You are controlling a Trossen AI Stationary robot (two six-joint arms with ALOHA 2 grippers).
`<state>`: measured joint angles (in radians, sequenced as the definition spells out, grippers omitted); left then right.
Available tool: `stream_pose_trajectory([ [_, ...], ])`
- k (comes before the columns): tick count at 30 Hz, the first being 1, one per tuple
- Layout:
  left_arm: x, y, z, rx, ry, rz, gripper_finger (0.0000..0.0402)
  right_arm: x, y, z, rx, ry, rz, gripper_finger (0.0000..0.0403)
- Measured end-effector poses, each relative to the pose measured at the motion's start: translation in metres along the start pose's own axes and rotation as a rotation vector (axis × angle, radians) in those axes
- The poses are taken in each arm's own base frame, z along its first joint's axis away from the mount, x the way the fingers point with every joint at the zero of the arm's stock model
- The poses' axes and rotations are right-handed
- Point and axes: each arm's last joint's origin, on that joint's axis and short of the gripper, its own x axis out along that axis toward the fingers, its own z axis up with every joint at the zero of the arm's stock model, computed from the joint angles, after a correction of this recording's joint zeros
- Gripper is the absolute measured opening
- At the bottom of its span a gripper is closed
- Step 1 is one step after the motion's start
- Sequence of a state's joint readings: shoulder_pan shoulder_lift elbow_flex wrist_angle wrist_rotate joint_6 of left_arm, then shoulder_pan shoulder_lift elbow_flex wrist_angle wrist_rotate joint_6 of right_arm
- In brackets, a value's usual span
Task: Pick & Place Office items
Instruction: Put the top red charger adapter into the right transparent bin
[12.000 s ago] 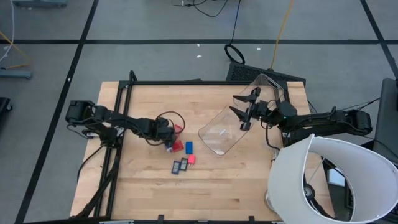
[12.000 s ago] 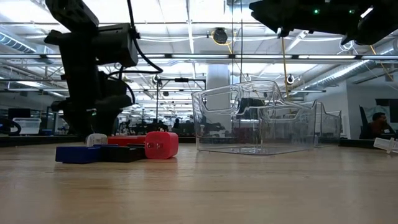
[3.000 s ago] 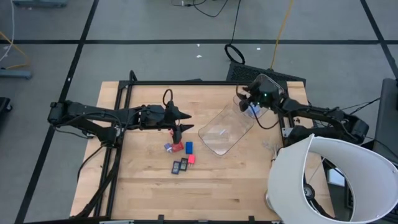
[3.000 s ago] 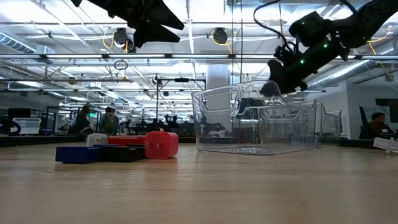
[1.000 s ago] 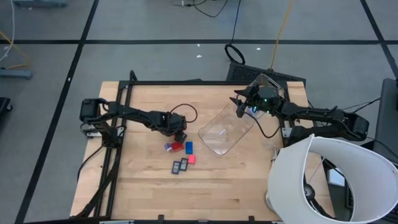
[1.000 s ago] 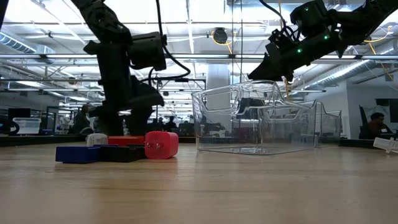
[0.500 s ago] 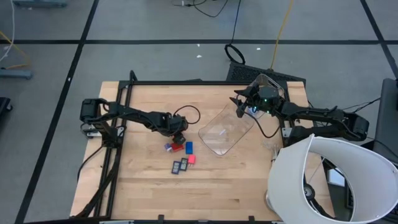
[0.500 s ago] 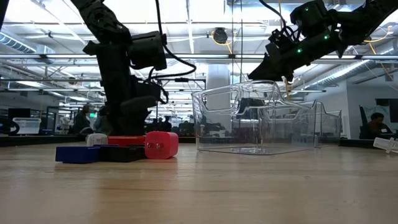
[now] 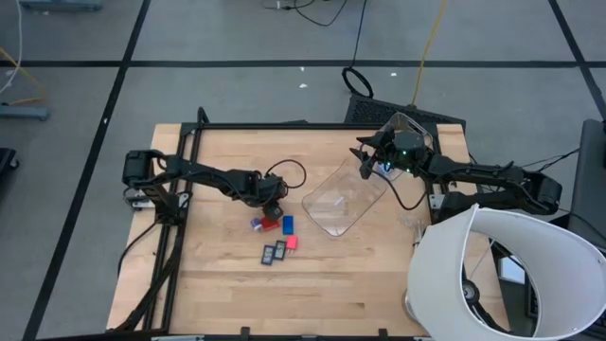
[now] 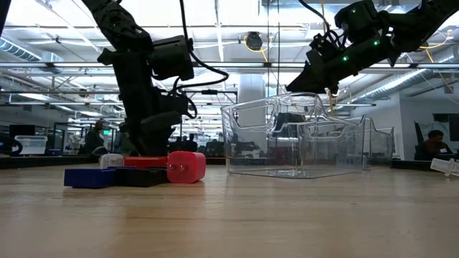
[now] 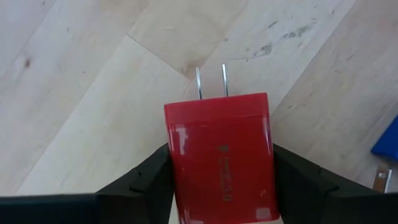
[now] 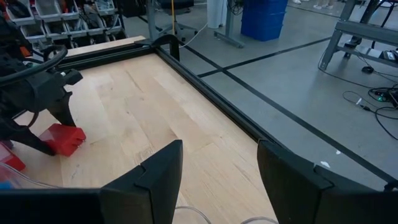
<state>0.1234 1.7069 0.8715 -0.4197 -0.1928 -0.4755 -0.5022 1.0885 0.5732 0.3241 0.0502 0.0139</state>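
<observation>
- Your left gripper [image 11: 219, 180] is down on the wooden table [image 9: 227, 284], and the red plug adapter [image 11: 219, 163] lies squarely between its two dark fingers [image 11: 149, 180]; each finger presses a side of the red body, so the claw is clamped on it.
- That adapter is a smooth, glossy red plastic block with rounded edges, faint raised lettering along its face and two bright metal prongs pointing away from the wrist onto the pale wood.
- From above, your left gripper [image 9: 272, 209] sits at the upper edge of the small cluster of office items, near the table's middle.
- Just below it lie a blue block [image 9: 287, 225], a small light-blue piece [image 9: 256, 224], a second red block [image 9: 292, 242] and two dark flat rectangles [image 9: 275, 252] side by side.
- In the low view the second red block [image 10: 186, 166] is a rounded cube standing to the right of the flat dark and blue pieces.
- Your right gripper [image 9: 367, 163] hovers above the clear plastic bin [image 9: 343, 197], well apart from the cluster; its fingers [image 12: 157, 177] stand apart with nothing between them.
- The bin is thin, transparent and boxy with rounded corners, set at an angle on the boards to the right of the items.
</observation>
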Motion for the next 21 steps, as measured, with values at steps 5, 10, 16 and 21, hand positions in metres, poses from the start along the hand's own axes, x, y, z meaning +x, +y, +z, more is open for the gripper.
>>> stream_pose_trajectory([
  [5, -0.003, 0.003, 0.001, 0.022, -0.052, 0.089, 0.0215, 0.0, 0.0, 0.0, 0.0, -0.001, 0.0, 0.0196],
  [10, -0.032, 0.012, 0.006, -0.017, -0.222, 0.283, 0.0215, 0.0, 0.0, 0.0, 0.0, -0.002, 0.0, 0.0196],
  [16, -0.084, 0.014, 0.007, -0.062, -0.421, 0.26, 0.0215, 0.0, 0.0, 0.002, 0.003, -0.015, 0.003, 0.0196],
  [21, -0.118, 0.009, 0.006, -0.042, -0.557, 0.164, 0.0215, -0.001, 0.009, 0.007, 0.017, -0.068, 0.058, 0.0196],
])
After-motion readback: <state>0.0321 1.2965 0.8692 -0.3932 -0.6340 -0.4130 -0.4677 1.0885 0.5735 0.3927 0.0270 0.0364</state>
